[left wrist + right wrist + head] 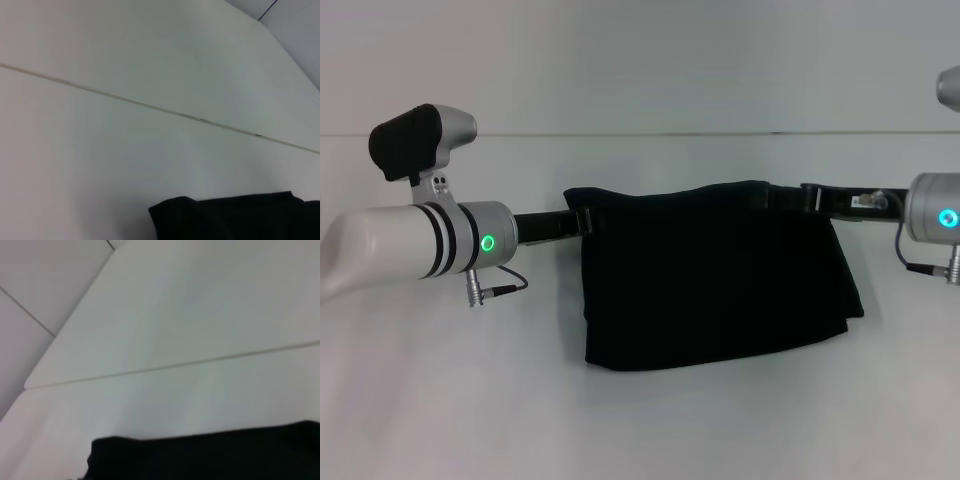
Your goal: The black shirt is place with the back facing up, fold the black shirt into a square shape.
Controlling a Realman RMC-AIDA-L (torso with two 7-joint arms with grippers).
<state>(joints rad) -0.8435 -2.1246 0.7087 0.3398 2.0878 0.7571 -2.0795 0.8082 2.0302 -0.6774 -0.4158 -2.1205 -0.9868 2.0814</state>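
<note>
Left claw (pixel 582 222) pinched an upper corner of your black shirt (pixel 715 275), folded on the desk (pixel 640 420); right claw was open by the other upper corner; open desk lay all round.

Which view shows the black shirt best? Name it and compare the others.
The head view: the whole black shirt shows there, lying folded, with the left hand pinching its top-left corner and the right hand open by the top-right one. Each wrist view catches only a strip of its upper edge against the white table.
</note>
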